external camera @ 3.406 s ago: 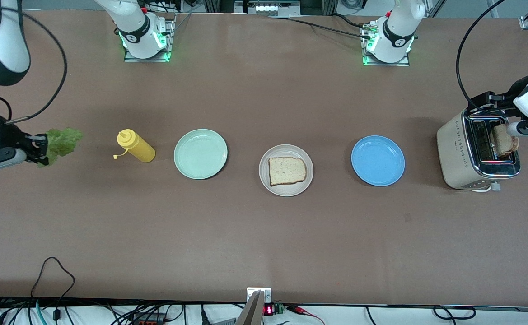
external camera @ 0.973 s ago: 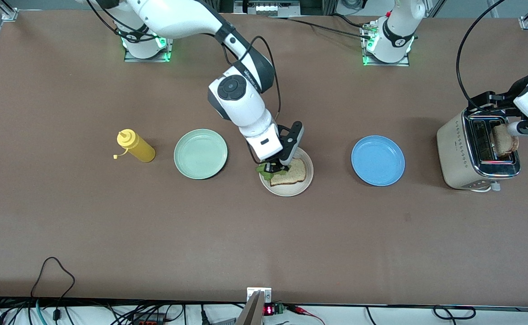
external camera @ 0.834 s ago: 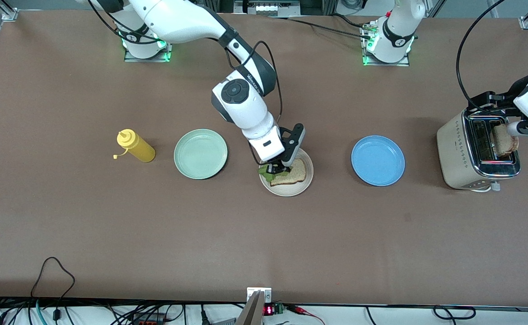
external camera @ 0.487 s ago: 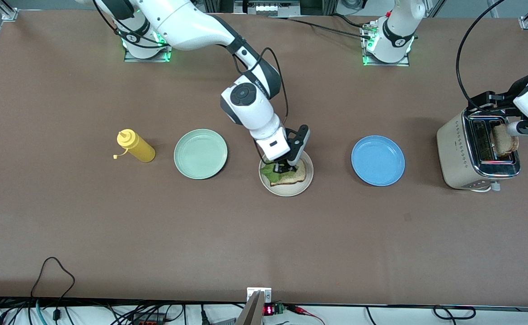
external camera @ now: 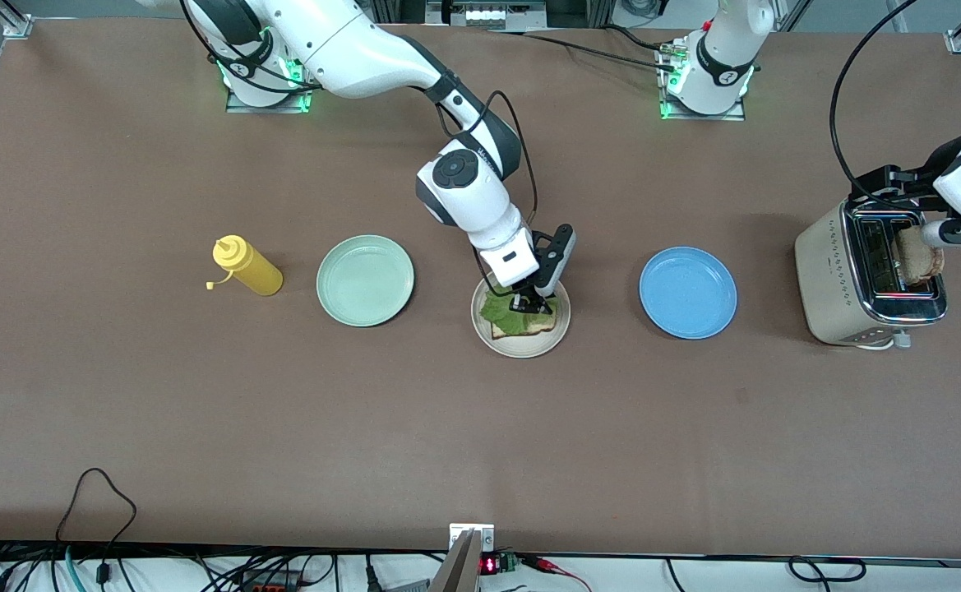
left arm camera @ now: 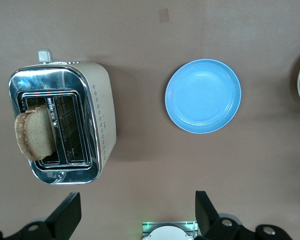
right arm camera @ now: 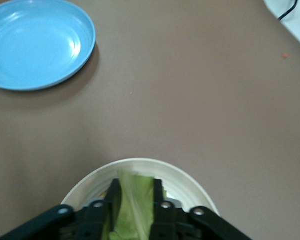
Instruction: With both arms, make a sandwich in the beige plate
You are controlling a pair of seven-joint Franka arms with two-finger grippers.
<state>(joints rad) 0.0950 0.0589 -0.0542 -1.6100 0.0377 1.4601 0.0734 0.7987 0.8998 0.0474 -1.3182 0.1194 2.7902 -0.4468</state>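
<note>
Lighting: bright, even, overhead. Shadows: soft, short, beside the toaster (external camera: 870, 275) and blue plate (external camera: 688, 293). Glare: toaster chrome. Focus: sharp throughout.

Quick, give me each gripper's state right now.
Left gripper: open, empty, over the toaster.
Right gripper: fingers either side of the lettuce leaf on the beige plate; grip cannot be told.
</note>
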